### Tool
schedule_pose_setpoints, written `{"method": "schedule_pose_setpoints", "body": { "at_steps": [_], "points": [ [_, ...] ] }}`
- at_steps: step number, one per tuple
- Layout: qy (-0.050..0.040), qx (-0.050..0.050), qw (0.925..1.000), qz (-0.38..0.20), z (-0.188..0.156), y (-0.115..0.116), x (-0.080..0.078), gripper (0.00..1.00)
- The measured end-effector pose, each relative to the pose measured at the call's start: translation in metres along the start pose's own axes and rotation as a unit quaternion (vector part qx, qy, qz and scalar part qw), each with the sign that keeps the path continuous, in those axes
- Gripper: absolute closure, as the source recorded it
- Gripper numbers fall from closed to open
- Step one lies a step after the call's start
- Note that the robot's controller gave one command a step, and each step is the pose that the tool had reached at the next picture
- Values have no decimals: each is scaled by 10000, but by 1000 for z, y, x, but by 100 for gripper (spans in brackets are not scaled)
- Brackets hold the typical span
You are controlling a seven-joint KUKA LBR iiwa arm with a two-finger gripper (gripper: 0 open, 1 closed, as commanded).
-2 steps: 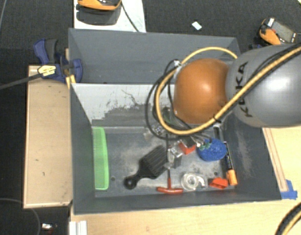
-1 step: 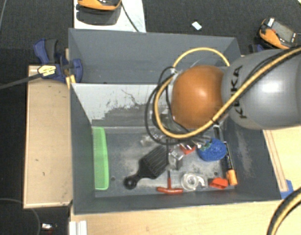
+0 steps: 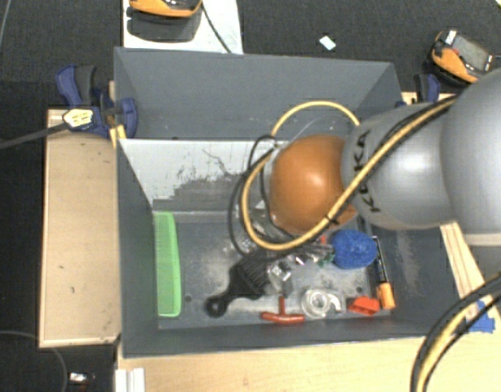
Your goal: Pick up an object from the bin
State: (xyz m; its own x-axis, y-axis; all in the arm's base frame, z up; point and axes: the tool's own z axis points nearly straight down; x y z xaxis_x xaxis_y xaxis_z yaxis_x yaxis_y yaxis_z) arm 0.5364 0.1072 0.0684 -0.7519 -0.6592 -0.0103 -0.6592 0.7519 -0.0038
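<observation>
Gripper (image 3: 272, 250) is down low in the bin (image 3: 259, 96), tucked under the arm's orange cover (image 3: 306, 182). Honestly can't tell if it's spread or closed from this angle.

The closest thing to it is the black brush (image 3: 241, 282) lying flat on the bin floor. The gripper sits right at the bristle end, looks like just above it or maybe touching it, hard to say. The brush handle points away down-left, ending in a round knob.

Just right of the brush head there's a little heap of stuff: a silver ring-shaped thing (image 3: 320, 302), a thin red stick (image 3: 283, 318) below the brush, a small orange piece (image 3: 365, 305), and a pen with an orange end (image 3: 383, 288) farther right. Up-right of the brush is a blue lumpy ball (image 3: 354, 250), next to the cover.

Well left of the brush, a green comb (image 3: 167, 264) lies along the bin's left wall, apart from everything.
</observation>
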Motion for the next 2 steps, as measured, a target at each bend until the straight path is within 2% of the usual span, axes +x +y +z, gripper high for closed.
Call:
{"method": "schedule_pose_setpoints", "body": {
  "at_steps": [1, 2],
  "points": [
    [-56, 35, 9964, -850, -4, -1, -3, 100],
    [-55, 35, 9964, -846, -4, -1, -3, 100]
  ]
}}
